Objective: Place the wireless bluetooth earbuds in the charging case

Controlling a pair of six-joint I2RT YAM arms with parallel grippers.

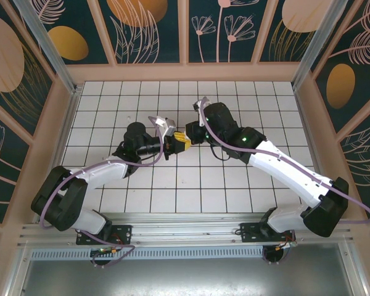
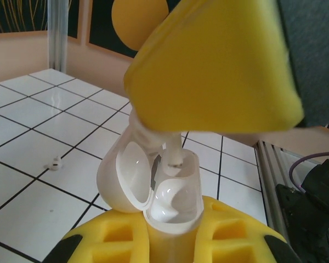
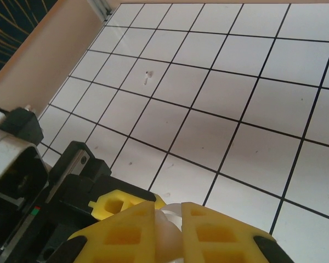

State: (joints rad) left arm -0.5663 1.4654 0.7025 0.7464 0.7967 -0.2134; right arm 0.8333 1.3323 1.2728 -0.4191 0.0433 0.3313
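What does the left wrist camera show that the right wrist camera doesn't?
Left wrist camera, not the right: the small white glossy charging case, lid open, clamped in the left gripper, with a tiny white plastic earbud poised at one well. Right wrist camera, not the left: both yellow fingers of the right gripper pinched on something white, plus the left arm's black housing. Both: the white tiled table and a tiny white loose earbud lying on a tile.
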